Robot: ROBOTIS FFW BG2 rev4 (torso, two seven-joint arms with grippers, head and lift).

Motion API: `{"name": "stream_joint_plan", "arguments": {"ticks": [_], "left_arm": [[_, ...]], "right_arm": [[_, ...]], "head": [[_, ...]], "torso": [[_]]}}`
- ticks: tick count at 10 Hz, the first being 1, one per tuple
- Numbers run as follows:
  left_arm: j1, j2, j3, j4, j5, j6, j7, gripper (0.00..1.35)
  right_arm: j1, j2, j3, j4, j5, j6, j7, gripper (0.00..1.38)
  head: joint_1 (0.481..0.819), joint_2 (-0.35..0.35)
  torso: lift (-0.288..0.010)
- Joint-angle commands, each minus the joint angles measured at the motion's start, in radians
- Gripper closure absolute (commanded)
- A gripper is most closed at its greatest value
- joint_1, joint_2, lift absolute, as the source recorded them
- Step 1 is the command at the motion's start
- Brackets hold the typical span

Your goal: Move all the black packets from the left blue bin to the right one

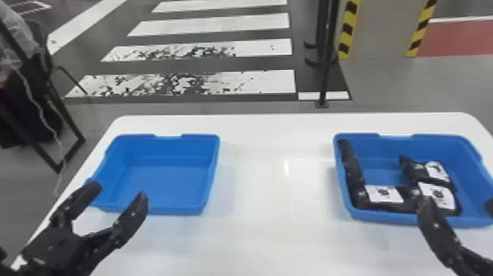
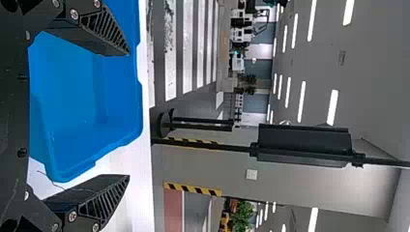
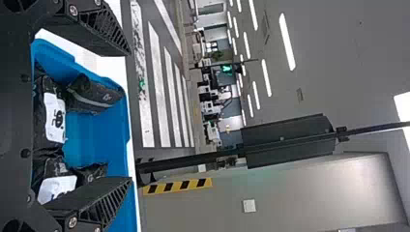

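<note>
Left gripper (image 1: 119, 192), right gripper (image 1: 457, 204): wide open

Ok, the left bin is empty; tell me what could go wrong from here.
The open right tool hovers near the packets in the right bin; dipping or closing, it might snag one. The left tool hangs by the left bin's near edge and could nudge it.

Right blue bin (image 1: 385, 218) partly cut off at head view's edge

On the white table (image 1: 264, 238) stand the left blue bin (image 1: 165, 183) and the right blue bin (image 1: 383, 217), well apart
</note>
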Motion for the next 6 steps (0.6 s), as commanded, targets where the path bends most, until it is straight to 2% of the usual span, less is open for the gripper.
{"name": "stream_joint_plan", "arguments": {"ticks": [1, 6], "left_arm": [[-0.017, 0.006, -0.013, 0.000, 0.012, 0.006, 0.000, 0.16], [-0.037, 0.011, -0.031, 0.000, 0.026, 0.035, 0.000, 0.16]], "right_arm": [[-0.004, 0.001, 0.007, -0.003, -0.013, -0.012, -0.001, 0.12], [-0.019, 0.001, 0.021, 0.009, -0.035, -0.027, -0.001, 0.12]], "head": [[0.695, 0.139], [0.695, 0.124]], "torso": [[-0.185], [-0.185]]}}
